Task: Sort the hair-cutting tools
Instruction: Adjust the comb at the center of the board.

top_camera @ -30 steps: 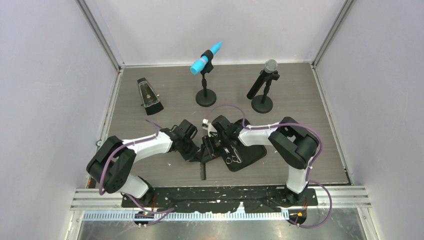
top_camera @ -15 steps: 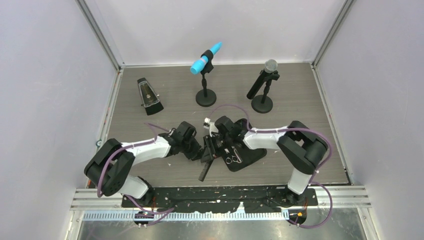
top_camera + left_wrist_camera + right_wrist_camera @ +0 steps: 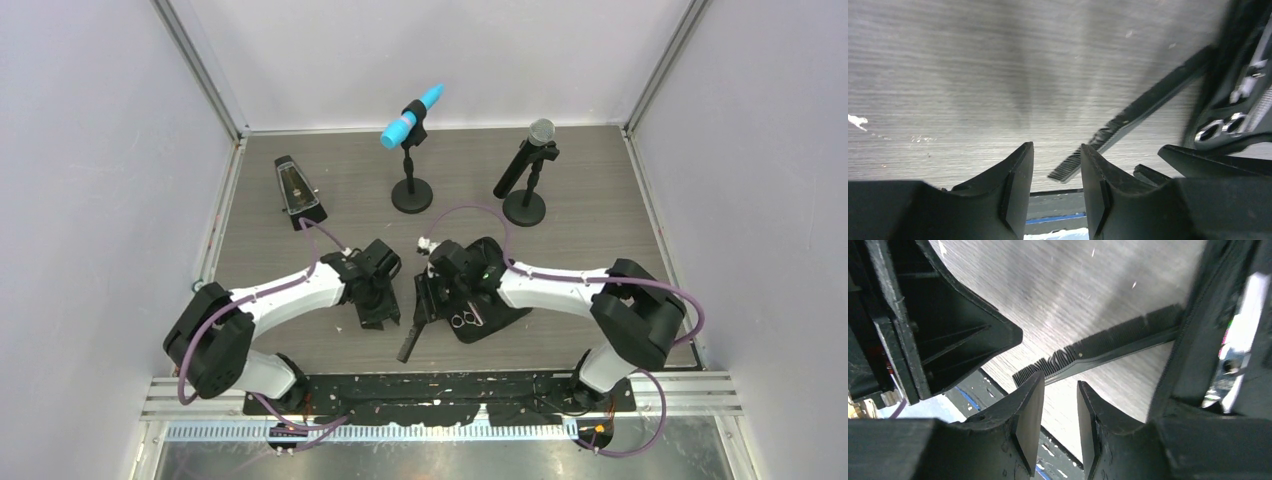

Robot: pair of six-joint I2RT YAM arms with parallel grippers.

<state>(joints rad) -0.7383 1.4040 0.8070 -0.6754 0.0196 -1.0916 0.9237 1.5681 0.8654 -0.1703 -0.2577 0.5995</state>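
Note:
The long black comb (image 3: 411, 335) lies slanted on the table, off the left edge of the black zip case (image 3: 497, 296). It also shows in the left wrist view (image 3: 1148, 102) and the right wrist view (image 3: 1108, 347). Silver scissors (image 3: 462, 320) lie on the case, and their ring handles (image 3: 1220, 127) show in the left wrist view. My left gripper (image 3: 379, 311) is open and empty, just left of the comb (image 3: 1055, 155). My right gripper (image 3: 428, 300) is open and empty over the comb's upper end (image 3: 1060, 390). I cannot make out the hair clips.
A black metronome (image 3: 298, 190) stands at the back left. A blue microphone on a stand (image 3: 411, 118) and a black microphone on a stand (image 3: 527, 170) stand at the back. Walls close in the table on three sides.
The comb has swung from upright to slanted. My left gripper has opened beside it. My right arm has stretched out, with its gripper still by the comb's upper end.

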